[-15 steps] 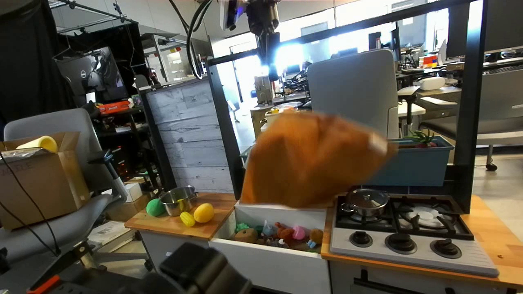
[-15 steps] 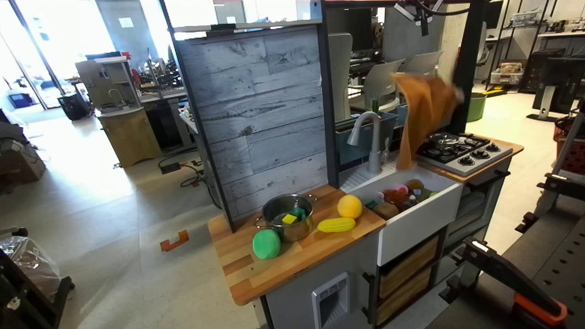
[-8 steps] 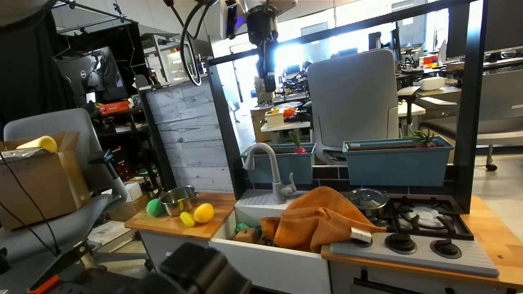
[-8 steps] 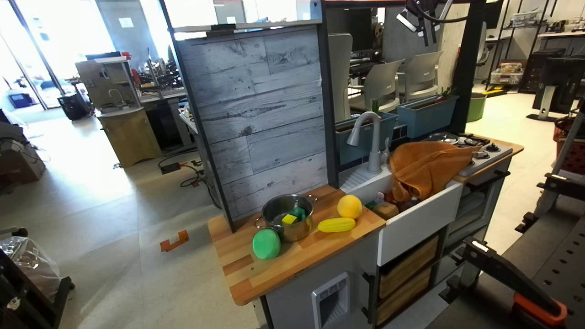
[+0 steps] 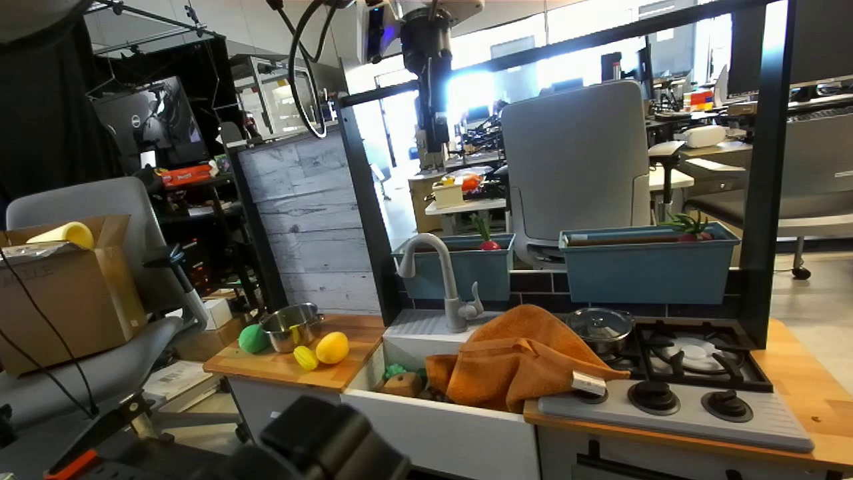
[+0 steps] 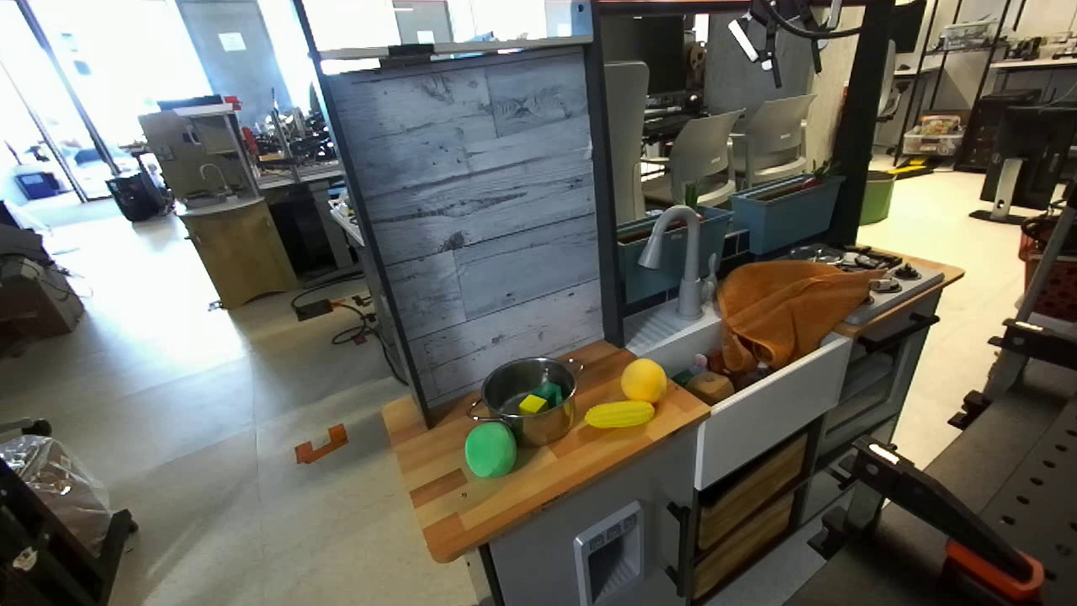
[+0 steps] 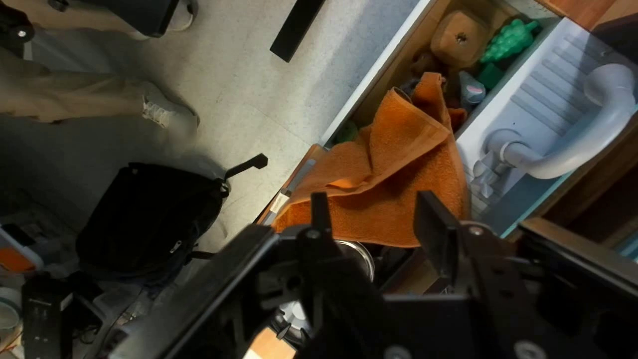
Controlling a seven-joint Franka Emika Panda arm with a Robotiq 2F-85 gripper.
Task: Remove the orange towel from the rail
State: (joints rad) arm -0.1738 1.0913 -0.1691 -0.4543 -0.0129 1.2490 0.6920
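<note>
End effector (image 7: pixel 373 199): black, angular, bolted together
Fingers (image 7: pixel 321 214): two, dark, slim
Screw heads (image 7: pixel 529 350): round, silvery
Cable (image 5: pixel 292 72): black, thin, looped
Arm end (image 5: pixel 461 7): whitish, rounded
Wrist glow (image 5: pixel 390 35): blue-violet

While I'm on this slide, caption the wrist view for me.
Open, empty jaws above an orange towel crumpled partly into the sink, beside the faucet.

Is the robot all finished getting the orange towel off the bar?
Done: the crumpled burnt-orange cloth towel lies over the white sink and grey stove, off the thin dark rail. In hand: nothing; the slim black fingers are open. Left: probably nothing; no towel hangs on the rail.
</note>
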